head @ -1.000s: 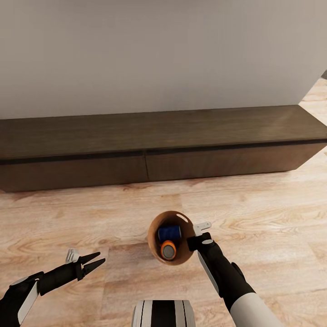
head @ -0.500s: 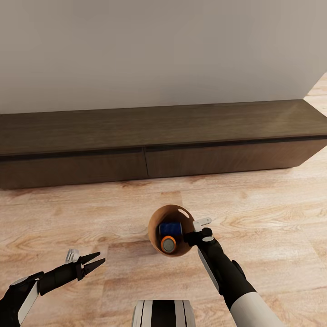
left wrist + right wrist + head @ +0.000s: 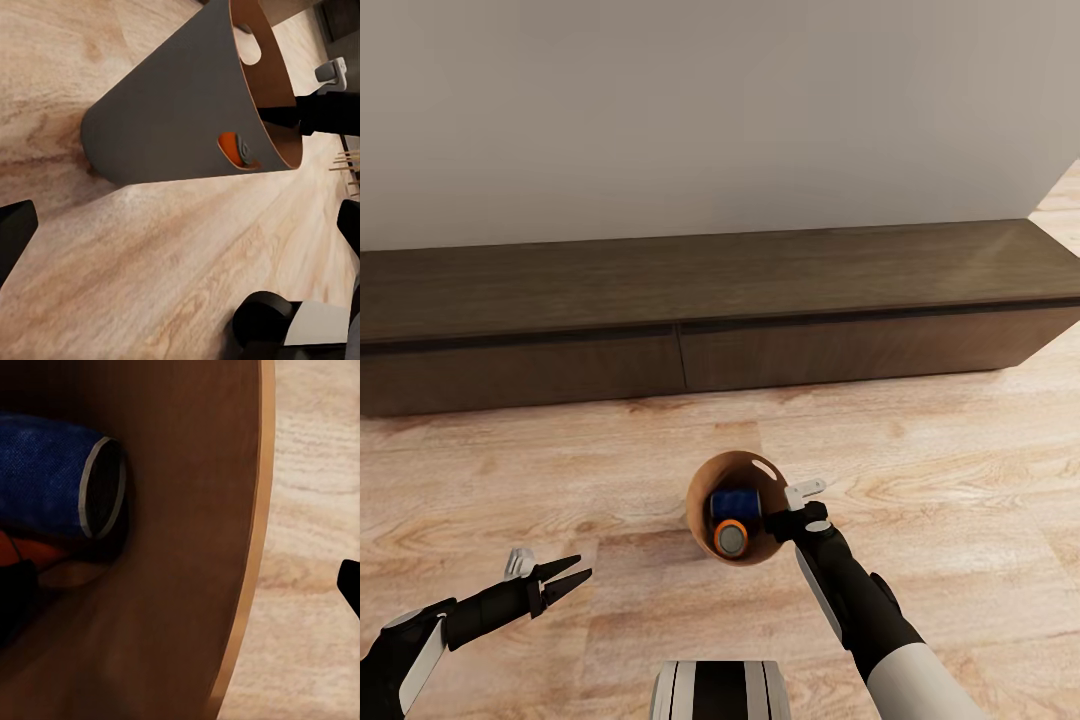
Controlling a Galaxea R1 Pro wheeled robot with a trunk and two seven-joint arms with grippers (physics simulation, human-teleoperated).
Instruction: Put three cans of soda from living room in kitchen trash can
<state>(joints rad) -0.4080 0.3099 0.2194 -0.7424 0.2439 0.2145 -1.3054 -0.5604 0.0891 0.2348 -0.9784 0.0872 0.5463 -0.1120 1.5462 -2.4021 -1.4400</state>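
Soda cans: dark blue can [image 3: 734, 502] and orange can [image 3: 731, 538] lay inside the trash can [image 3: 705, 488]; third can not made out.
Blue can: on its side, silver end visible in the right wrist view [image 3: 52, 480], resting against the brown inner wall.
Orange can: silver top faced up in the head view, touching the blue can; in the left wrist view an orange patch [image 3: 234, 148] showed through the oval hand-hole.
Trash can: standing upright on the floor [image 3: 920, 470], brown inside; outer wall read grey in the left wrist view [image 3: 165, 112]. Second hand-hole sat near the rim on the far side.
Right hand: [image 3: 792, 516] at the bin's rim on the robot's right side, open, one finger inside and one outside.
Left hand: [image 3: 565, 580] released, fingers spread, hovering over the floor well apart from the bin on the robot's left.
Cabinet: long dark low cabinet [image 3: 690, 320] against a pale wall [image 3: 710, 110], beyond the bin.
Floor: pale wood planks.
Robot trunk: [image 3: 720, 690] at the bottom edge of the head view.
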